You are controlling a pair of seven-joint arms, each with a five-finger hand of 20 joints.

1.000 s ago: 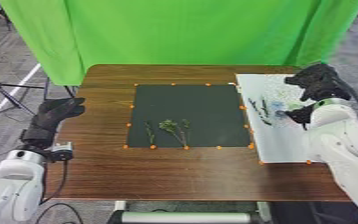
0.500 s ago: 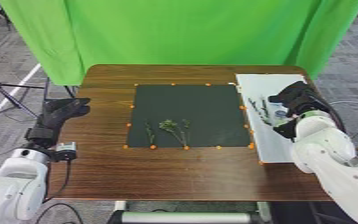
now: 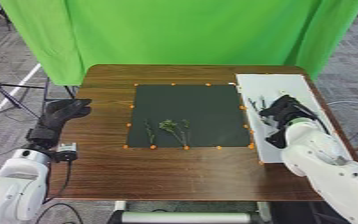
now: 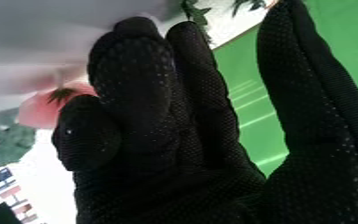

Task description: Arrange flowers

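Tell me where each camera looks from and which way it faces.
Head view: on the robot's head, looking forward and down at the table and dark mat; left arm, left hand, right arm and right hand show.
Right wrist view: on the right wrist, looking along the right hand's black glove past a pink flower.
Shared: the right hand and green curtain.

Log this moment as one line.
Arrange flowers | right robot hand open over white sheet, pink flower beside it | left robot hand at table edge | green sprigs on dark mat
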